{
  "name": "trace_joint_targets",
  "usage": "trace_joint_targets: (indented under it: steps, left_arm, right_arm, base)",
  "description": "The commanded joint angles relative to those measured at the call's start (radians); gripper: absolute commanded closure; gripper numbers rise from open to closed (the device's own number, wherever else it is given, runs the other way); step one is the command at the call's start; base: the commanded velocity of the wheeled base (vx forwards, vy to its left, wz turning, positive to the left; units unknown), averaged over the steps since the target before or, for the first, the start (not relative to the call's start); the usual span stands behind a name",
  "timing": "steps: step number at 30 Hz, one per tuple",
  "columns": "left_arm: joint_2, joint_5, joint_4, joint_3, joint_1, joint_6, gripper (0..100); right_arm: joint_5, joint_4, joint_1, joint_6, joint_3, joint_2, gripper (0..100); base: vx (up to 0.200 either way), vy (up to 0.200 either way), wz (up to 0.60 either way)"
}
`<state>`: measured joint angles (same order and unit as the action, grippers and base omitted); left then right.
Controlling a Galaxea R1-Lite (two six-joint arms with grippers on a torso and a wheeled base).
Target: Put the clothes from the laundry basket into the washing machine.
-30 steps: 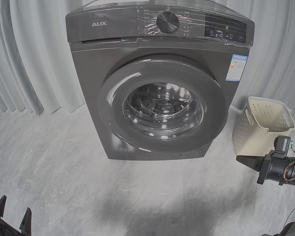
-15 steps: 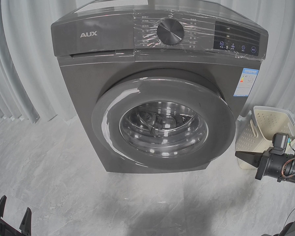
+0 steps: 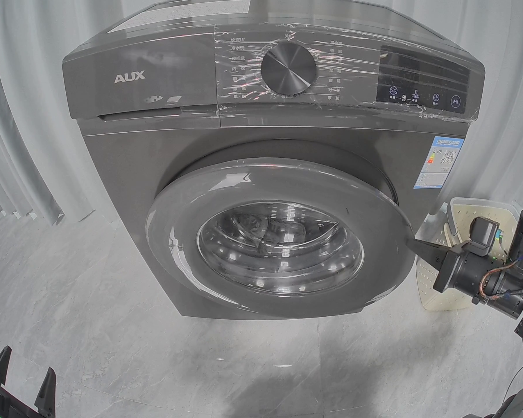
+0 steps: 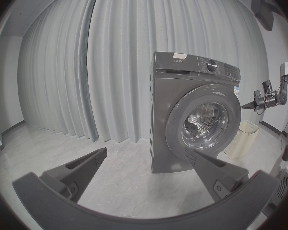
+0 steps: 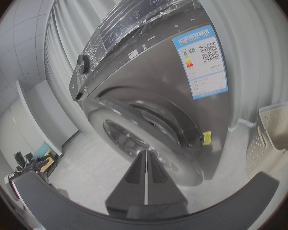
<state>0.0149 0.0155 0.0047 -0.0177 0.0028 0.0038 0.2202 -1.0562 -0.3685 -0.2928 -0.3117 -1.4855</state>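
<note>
Washing machine [image 3: 157, 164] takes up most of my head view, a grey front-loader standing on the pale marbled floor [image 3: 99, 297] with white curtains [image 3: 17, 88] hanging behind it. Its round door [image 3: 383, 227] sits in the centre of the frame, and it stands ajar, swung partly out from the front panel. Through the door glass [image 3: 279, 245] I make out some grey, crumpled shapes in the drum, but I cannot tell whether they are cloth or reflections. Clear film covers the control strip along the top, where the dial [image 3: 289, 68] sits in the upper middle. A blue-edged label [image 3: 439, 162] is stuck at the right of the front panel.

Right pincer [image 3: 414, 242] comes in from the right edge at mid height. Its fingers are pressed together into a single wedge, with nothing between them. The tip lies at the right rim of the door, and I cannot tell whether it touches.

Left pincer [image 3: 26, 362] is low in the bottom left corner, over the floor and well apart from the machine, with its fingers spread and nothing in them.

Laundry basket [image 3: 485, 209], cream and perforated, stands on the floor at the right edge, just beside the machine's right side and partly behind my right arm.
</note>
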Motion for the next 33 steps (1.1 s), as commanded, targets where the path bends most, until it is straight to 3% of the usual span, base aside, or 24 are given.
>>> trace_joint_targets:
  steps: [1,4,13,16,25,33]
  left_arm:
    - [-0.012,0.001,0.0,0.016,0.0,-0.001,0]
    - [-0.012,0.001,0.0,0.016,0.0,-0.001,0]
    - [-0.012,0.001,-0.002,0.016,0.0,-0.004,0]
    - [-0.012,0.0,0.0,0.016,0.0,-0.004,0]
    - [-0.012,0.003,-0.002,0.016,0.0,-0.007,0]
    - [-0.012,0.003,0.0,0.016,0.0,-0.007,0]
  right_arm:
    - [-0.056,-0.102,-0.006,-0.002,0.003,-0.117,100]
    - [-0.076,-0.205,-0.01,0.0,0.014,-0.154,100]
    - [-0.07,-0.225,-0.05,0.009,0.075,-0.15,100]
    - [-0.078,-0.243,-0.07,0.012,0.068,-0.151,100]
    - [-0.102,-0.35,-0.076,0.012,0.049,-0.199,100]
    - [-0.147,-0.45,-0.076,0.012,0.016,-0.28,100]
  base:
    - [0.0,0.0,0.0]
    - [0.0,0.0,0.0]
    - [0.0,0.0,0.0]
    - [0.0,0.0,0.0]
    - [0.2,0.0,0.0]
    - [0.0,0.0,0.0]
